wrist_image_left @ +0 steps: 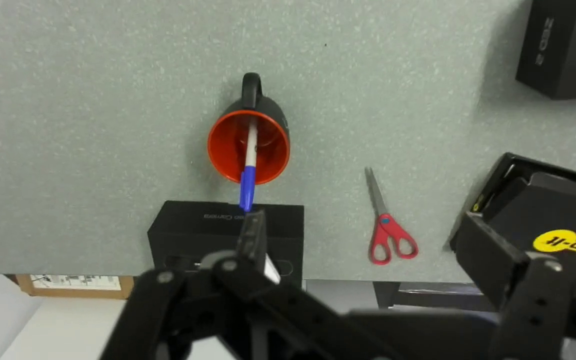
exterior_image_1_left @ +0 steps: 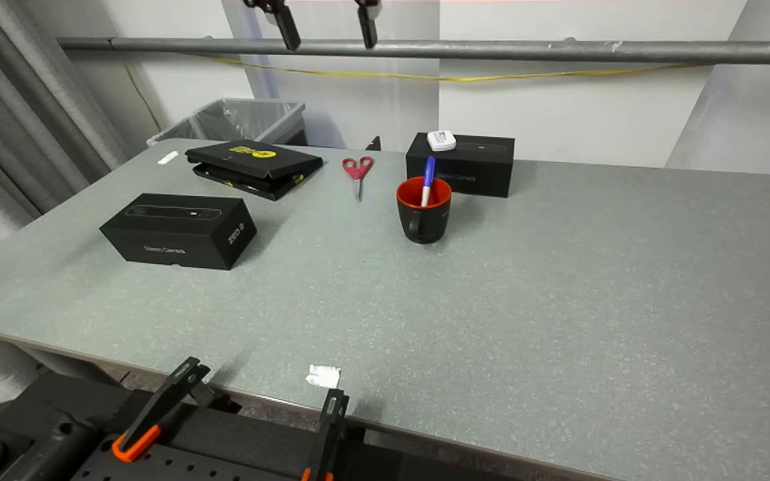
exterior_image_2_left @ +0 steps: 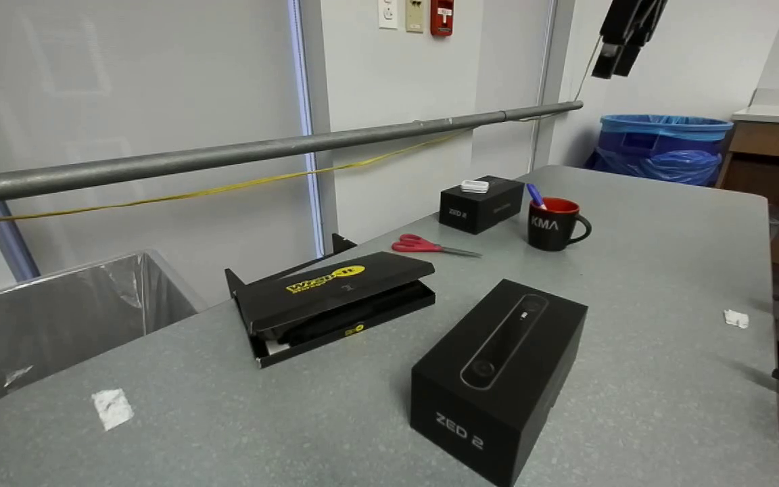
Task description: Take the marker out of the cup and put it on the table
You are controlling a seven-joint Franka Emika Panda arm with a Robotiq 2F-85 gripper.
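Marker [wrist_image_left: 250,162] leans cap-up in cup [exterior_image_2_left: 548,230] below my spread tool [exterior_image_1_left: 331,45]; wrist view: off-centre, toward one finger [wrist_image_left: 254,235].

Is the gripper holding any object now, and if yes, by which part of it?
Nothing is held: the gripper is open, and the marker leans inside the cup.

The gripper [exterior_image_1_left: 331,46] is black in all views. Its fingers [wrist_image_left: 490,260] are flat and block-like, with straight edges. Near them, small round greyish screws [wrist_image_left: 229,265] sit on the black links [wrist_image_left: 538,300], left and right; these parts are somewhat blurred.
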